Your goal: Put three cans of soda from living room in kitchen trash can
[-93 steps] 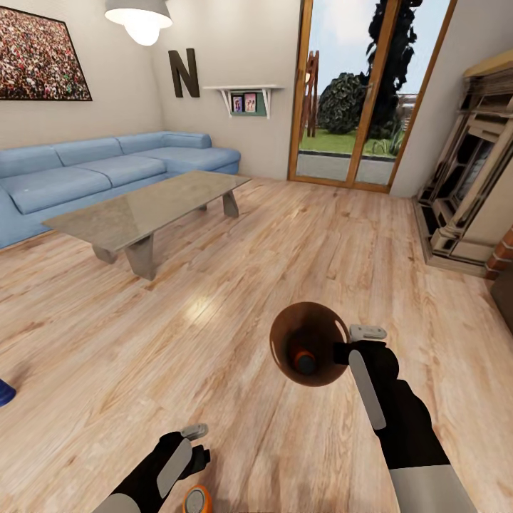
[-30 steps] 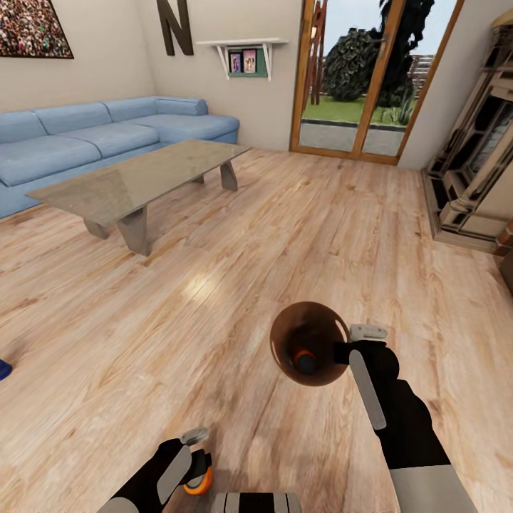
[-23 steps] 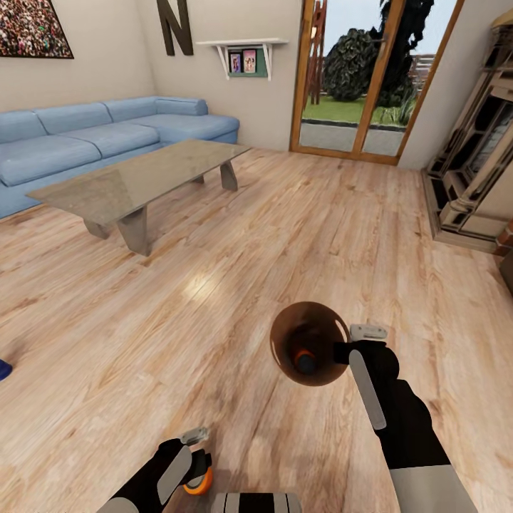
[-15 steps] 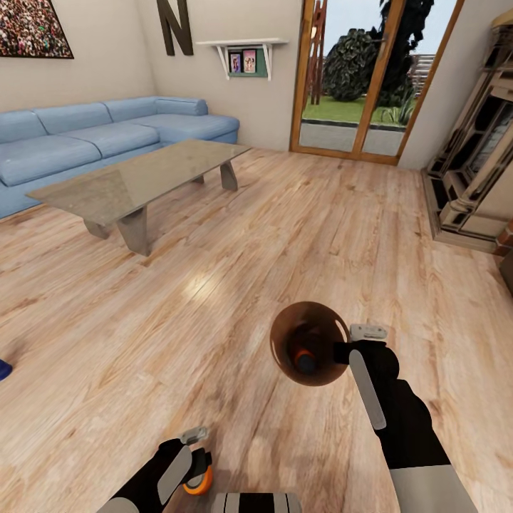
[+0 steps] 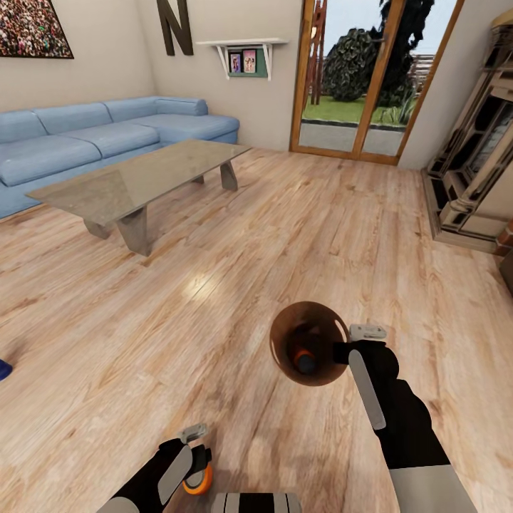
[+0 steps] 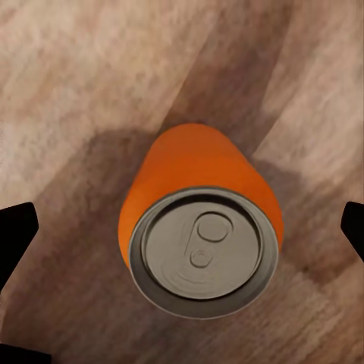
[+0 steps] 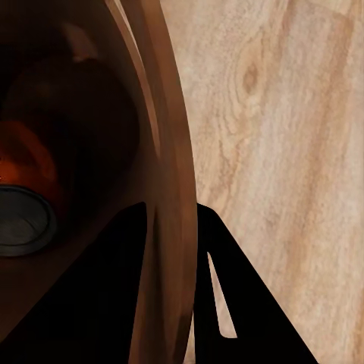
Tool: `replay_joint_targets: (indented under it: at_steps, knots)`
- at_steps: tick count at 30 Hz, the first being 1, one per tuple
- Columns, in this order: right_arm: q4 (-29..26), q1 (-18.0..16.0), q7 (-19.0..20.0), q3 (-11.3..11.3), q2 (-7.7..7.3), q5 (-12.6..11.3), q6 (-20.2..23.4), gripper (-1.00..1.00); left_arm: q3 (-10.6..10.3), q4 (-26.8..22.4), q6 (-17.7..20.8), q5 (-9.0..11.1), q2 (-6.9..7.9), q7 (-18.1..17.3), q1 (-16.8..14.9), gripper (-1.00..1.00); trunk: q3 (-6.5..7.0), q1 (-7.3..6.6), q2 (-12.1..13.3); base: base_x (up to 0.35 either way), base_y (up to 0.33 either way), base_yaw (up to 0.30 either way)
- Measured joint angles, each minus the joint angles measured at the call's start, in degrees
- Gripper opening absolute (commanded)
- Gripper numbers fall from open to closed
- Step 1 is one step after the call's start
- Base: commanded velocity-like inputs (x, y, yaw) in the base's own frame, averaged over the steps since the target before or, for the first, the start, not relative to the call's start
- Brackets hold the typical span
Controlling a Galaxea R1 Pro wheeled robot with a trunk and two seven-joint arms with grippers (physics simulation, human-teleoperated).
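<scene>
While the left gripper (image 6: 182, 227) hangs spread over an upright orange soda can (image 6: 201, 227) on the wood floor (image 5: 235, 235), the right gripper (image 5: 343, 348) pinches the rim of the glossy brown round trash can (image 5: 285, 331).
The bin, near this soda can, holds another orange can (image 5: 305, 358). Light, smooth and probably slippery, the can is best gripped at mid-body.

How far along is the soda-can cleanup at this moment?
Done: one can of soda already lies inside the tash can, which the right pincer holds by its rim. In hand: the left pincer is open around a second can of soda standing on the wood floor, not yet gripped. Left: grasp and drop that can, then deal with the third one; the robot is in the living room.
</scene>
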Motion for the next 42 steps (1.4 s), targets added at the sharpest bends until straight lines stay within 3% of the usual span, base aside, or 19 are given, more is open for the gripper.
replay_joint_targets:
  at_steps: [15, 20, 25, 31, 42]
  knots:
    - [0.0, 0.0, 0.0, 0.1, 0.02, 0.0, 0.0, -1.0, -0.1, 0.0, -0.1, 0.1, -0.06, 0.0, 0.0, 1.0, 0.0, 0.0, 0.0, 0.0, 0.0, 0.0]
    - [-0.1, 0.0, 0.0, 0.2, 0.07, 0.0, 0.0, -1.0, -0.2, 0.0, -0.3, 0.1, -0.09, 0.0, 0.0, 1.0, 1.1, -0.13, 0.1, 0.0, 0.0, 0.0]
    - [-0.1, 0.0, 0.0, 0.2, 0.17, 0.0, 0.0, -1.0, -0.2, 0.0, -1.3, 0.0, -0.09, 0.0, 0.0, 1.0, 1.11, -0.13, 0.1, 0.0, 0.0, 0.0]
    - [-0.1, 0.0, 0.0, 0.2, 0.13, 0.1, 0.0, -1.0, -1.4, 0.0, -1.6, 0.0, -0.13, 0.0, 0.0, 1.0, 1.11, -0.13, 0.1, 0.0, 0.0, 0.0]
    - [-0.1, 0.0, 0.0, 0.2, 0.09, 0.1, 0.0, -1.0, -2.2, 0.0, -1.8, 0.1, -0.18, 0.0, 0.0, 1.0, -1.32, 0.16, -0.1, 0.0, 0.0, 0.0]
